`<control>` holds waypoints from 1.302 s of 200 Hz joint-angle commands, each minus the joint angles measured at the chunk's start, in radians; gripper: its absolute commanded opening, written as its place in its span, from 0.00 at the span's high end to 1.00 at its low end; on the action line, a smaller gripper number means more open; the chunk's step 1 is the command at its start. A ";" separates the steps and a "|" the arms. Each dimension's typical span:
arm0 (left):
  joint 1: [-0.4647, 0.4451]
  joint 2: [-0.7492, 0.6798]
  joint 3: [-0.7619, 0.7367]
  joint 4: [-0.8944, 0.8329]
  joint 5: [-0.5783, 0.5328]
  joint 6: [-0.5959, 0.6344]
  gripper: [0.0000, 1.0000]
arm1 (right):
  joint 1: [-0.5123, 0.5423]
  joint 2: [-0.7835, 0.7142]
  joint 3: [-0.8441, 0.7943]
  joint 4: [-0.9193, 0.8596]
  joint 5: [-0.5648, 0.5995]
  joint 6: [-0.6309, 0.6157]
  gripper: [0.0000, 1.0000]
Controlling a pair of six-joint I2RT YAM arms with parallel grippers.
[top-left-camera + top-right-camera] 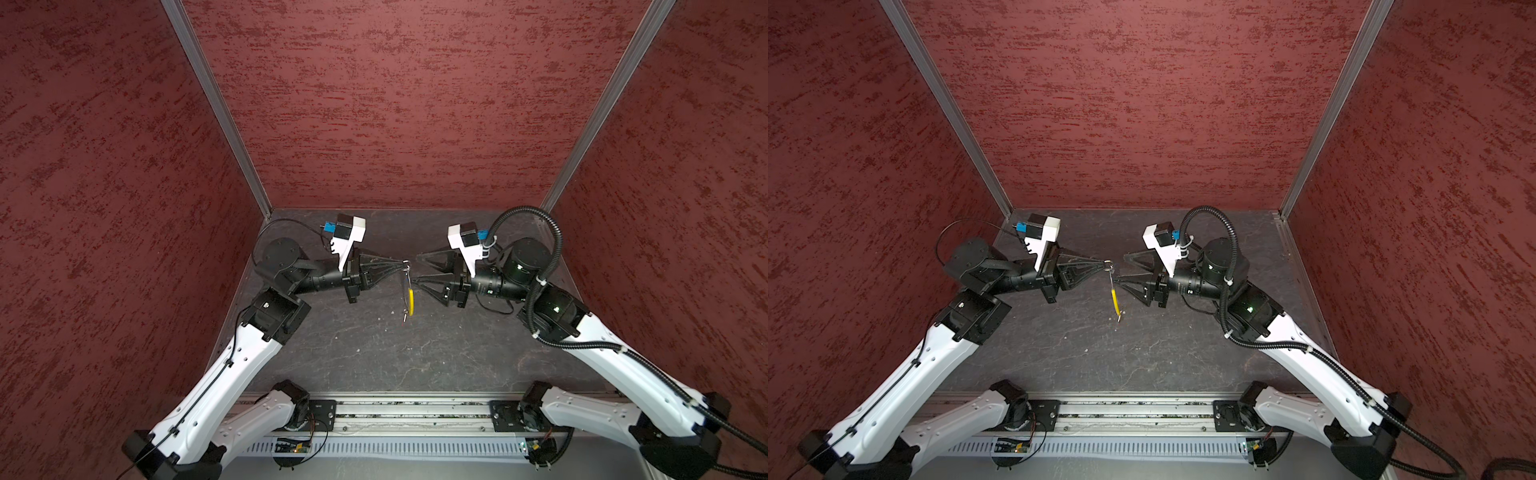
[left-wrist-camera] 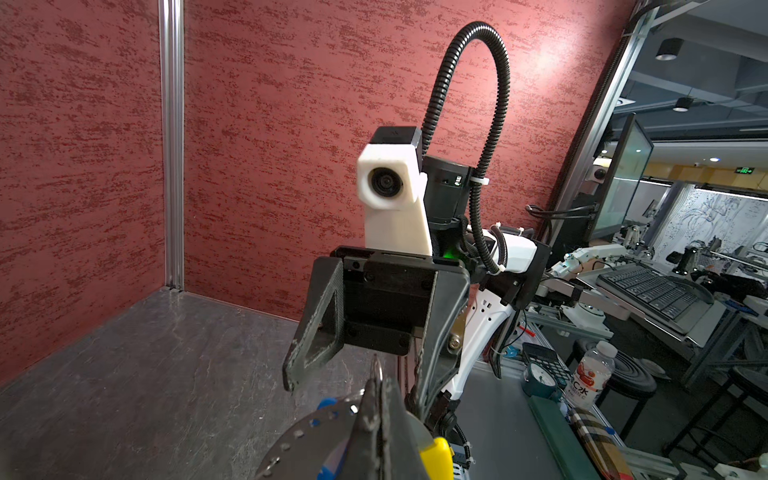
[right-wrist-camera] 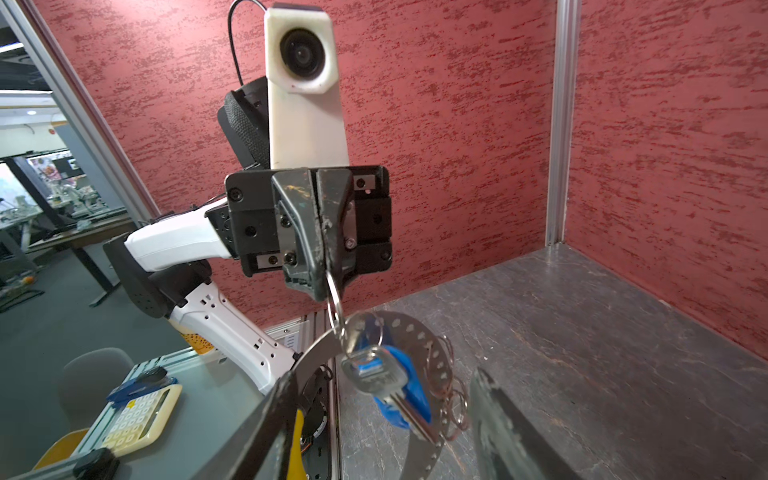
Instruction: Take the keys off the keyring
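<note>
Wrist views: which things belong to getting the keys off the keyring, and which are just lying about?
Job in hand: keyring, hanging from the shut left pincer; blue-headed key on it; open right pincer facing it.
Lying about, outside the booth: calculator; drink bottle; keyboard.

Wht arms (image 1: 216, 390), blk joints (image 1: 276, 311), ribbed cable (image 1: 560, 239).
</note>
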 commanded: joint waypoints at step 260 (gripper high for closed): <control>-0.005 -0.014 -0.023 0.081 -0.069 -0.060 1.00 | 0.038 0.066 0.108 -0.066 -0.077 -0.088 1.00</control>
